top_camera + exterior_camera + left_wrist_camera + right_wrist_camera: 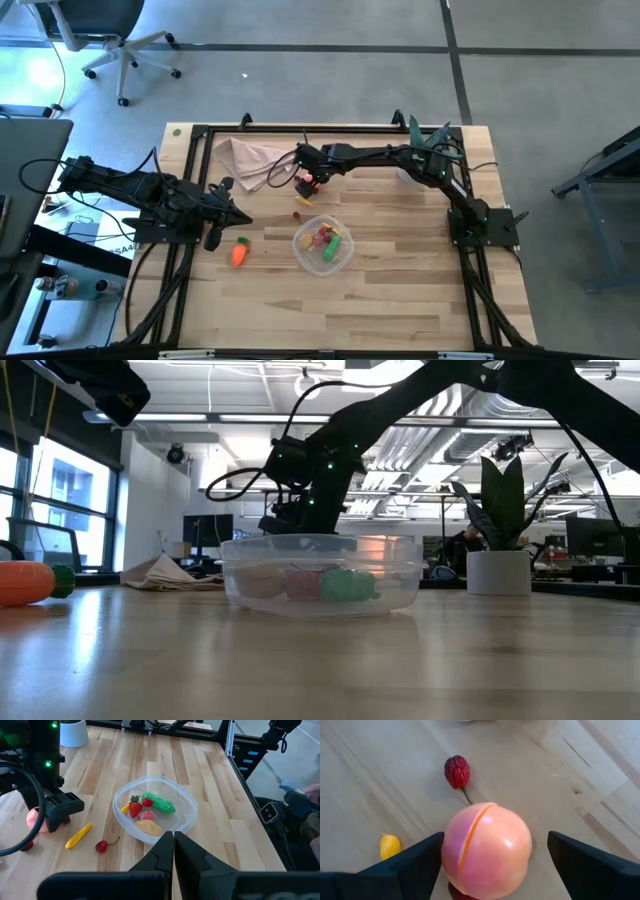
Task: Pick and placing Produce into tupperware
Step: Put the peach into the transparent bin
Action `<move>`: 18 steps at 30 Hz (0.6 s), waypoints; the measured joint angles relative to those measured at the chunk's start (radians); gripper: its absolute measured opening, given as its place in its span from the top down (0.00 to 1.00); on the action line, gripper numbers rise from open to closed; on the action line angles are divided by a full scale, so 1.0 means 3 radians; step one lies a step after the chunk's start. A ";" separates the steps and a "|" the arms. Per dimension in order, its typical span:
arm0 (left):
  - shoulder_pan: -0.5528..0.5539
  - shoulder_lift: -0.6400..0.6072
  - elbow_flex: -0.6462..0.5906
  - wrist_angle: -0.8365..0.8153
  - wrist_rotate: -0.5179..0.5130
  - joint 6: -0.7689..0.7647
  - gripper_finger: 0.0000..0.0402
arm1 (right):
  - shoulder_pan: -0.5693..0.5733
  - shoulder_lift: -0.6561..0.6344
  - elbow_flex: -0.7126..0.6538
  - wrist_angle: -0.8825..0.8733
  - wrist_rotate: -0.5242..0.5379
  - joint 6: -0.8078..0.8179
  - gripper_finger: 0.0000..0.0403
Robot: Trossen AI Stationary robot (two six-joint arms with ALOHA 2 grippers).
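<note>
Right gripper spread wide around a pink-orange peach on the table; one finger touches it, the other stands off.
Peach sits near the napkin, beyond the clear container. Dark red cherry and yellow piece lie near the peach. Container holds a green pepper, strawberry, tan potato, plus other bits. Carrot lies apart on the left side. Left gripper closed, empty, waiting by the table's left edge, facing the container.
</note>
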 joint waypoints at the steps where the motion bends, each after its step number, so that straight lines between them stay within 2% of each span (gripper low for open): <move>1: 0.0000 0.0000 0.0000 -0.0001 0.0000 0.0000 0.99 | 0.0000 0.0000 0.0000 0.0001 -0.0001 0.0001 0.17; 18: -0.0001 0.0000 0.0000 0.0000 0.0000 0.0000 0.99 | 0.0000 -0.0001 0.0000 -0.0023 -0.0013 0.0054 0.28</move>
